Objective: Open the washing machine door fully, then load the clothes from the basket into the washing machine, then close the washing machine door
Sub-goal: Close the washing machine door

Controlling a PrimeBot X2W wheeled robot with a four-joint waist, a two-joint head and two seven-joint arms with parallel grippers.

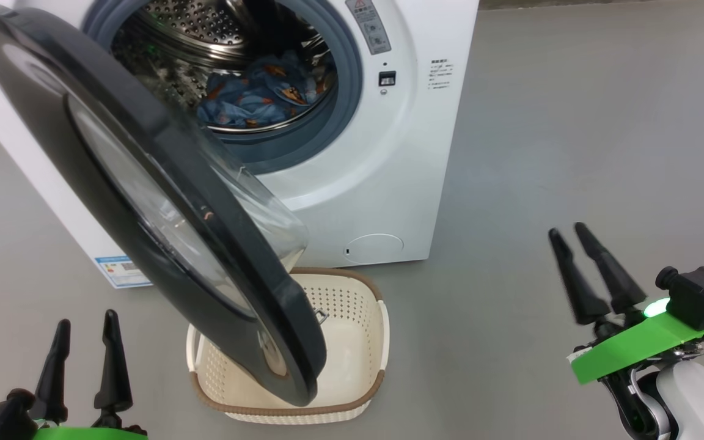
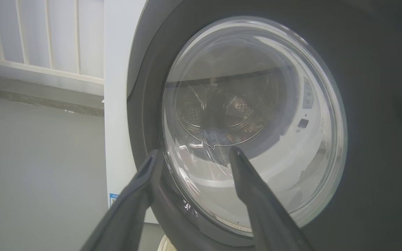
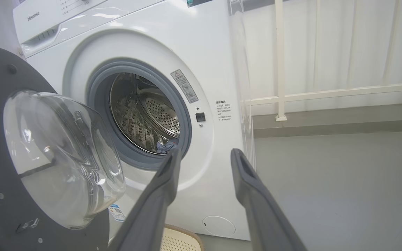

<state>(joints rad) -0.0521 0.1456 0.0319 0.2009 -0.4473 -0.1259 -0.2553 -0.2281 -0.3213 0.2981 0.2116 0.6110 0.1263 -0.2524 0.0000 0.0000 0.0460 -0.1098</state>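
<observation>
Left hand [image 2: 194,151] near door [image 2: 274,87] glass

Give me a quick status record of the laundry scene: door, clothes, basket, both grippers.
door: open, swung out above the basket
clothes: inside the drum
basket: on the floor in front of the washer; visible part empty
left gripper: open, holding nothing, facing the door's outer side
right gripper: open, holding nothing, clear of the washer
left to do: close the door
</observation>
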